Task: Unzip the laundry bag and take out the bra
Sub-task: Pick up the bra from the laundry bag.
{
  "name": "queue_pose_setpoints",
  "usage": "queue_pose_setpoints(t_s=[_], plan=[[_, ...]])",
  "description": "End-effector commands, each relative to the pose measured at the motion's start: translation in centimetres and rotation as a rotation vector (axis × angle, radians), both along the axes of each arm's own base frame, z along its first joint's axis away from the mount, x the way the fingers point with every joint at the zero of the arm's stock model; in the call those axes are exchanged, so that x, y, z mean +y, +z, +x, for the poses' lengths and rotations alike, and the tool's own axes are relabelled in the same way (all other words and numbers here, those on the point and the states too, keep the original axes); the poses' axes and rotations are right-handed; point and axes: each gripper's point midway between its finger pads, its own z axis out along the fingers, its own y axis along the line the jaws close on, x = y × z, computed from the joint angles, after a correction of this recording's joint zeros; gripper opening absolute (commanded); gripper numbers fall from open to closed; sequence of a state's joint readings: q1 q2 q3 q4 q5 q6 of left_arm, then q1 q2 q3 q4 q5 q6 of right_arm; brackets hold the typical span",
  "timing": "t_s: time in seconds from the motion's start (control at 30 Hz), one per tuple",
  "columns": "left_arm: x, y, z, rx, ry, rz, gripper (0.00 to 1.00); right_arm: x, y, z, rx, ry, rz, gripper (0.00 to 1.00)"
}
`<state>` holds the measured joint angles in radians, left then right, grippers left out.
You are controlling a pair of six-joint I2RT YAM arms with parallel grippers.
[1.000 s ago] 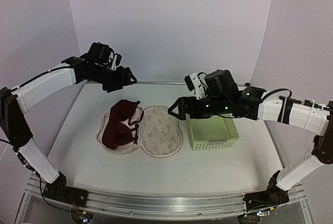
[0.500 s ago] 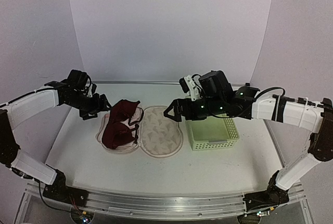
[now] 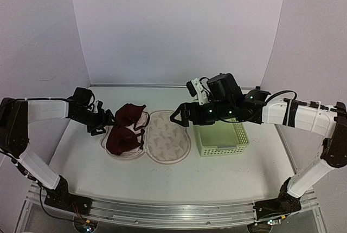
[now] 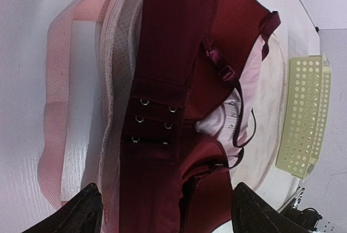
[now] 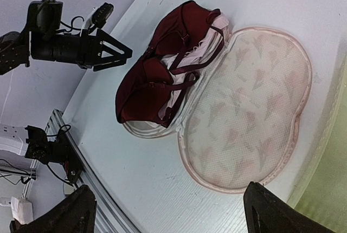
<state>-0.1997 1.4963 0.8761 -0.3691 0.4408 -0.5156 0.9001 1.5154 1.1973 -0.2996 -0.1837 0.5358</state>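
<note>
Left wrist view: the soft, limp bra [image 4: 184, 54] is flanked by the wide-spread, empty left gripper [image 4: 162, 203]. The bra's hook band [image 4: 154, 122] is best pinched.

No text, label, brand, number or sign could be read in any of the views. The laundry bag [image 5: 255, 108] carried only small printed motifs, with no words among them.
</note>
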Motion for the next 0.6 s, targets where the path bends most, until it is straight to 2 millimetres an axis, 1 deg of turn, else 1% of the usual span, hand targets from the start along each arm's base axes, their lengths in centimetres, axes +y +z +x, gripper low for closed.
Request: queue_pose_setpoints(t_s=[0.0, 0.17, 0.23, 0.33, 0.43, 0.57], plan=[[-0.4, 0.3, 2.6, -0.067, -0.035, -0.027, 0.82, 0.3, 3.3, -0.1, -0.063, 0.005, 0.074, 0.96], [0.1, -1.0, 4.4, -0.052, -0.037, -0.013, 0.81, -0.2, 3.2, -0.3, -0.066, -0.004, 0.071, 0.97], [0.3, -1.2, 5.1, -0.048, -0.034, -0.021, 0.81, -0.3, 3.3, -0.3, -0.068, -0.005, 0.072, 0.97], [0.1, -1.0, 6.1, -0.057, -0.047, -0.042, 0.81, -0.5, 3.2, -0.3, -0.069, -0.010, 0.070, 0.97], [-0.3, -1.4, 6.4, -0.050, -0.074, -0.067, 0.80, -0.6, 3.2, -0.3, -0.070, -0.013, 0.068, 0.97], [-1.1, -2.0, 6.1, -0.029, -0.115, -0.128, 0.79, -0.6, 3.1, -0.3, -0.068, -0.017, 0.067, 0.98]])
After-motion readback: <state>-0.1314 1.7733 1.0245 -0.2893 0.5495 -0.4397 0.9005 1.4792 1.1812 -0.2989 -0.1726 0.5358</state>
